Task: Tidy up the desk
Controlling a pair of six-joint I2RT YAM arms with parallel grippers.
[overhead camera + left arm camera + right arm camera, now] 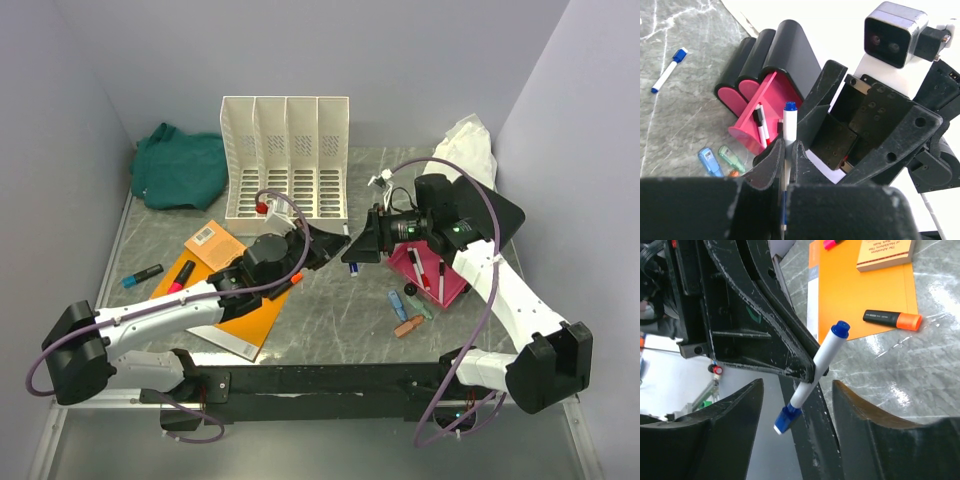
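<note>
The desk [330,310] is a dark grey-green stone top. My left gripper [326,246] is shut on a white marker with blue caps [789,122] and holds it above the desk's middle; the left wrist view shows the fingertips [771,155] pinching its barrel. My right gripper [362,248] is open and faces the left one. In the right wrist view the marker [822,362] sits between my right gripper's [797,385] spread fingers without touching them. A pink and black pen holder [432,268] lies on its side just right of both grippers.
A white file rack [285,160] stands at the back, a green cloth [180,168] back left, a white bag [465,150] back right. An orange folder [235,305] with a notepad [213,243] and highlighters lies left. Small USB sticks [405,305] lie near the holder. A second blue marker [670,70] lies on the desk.
</note>
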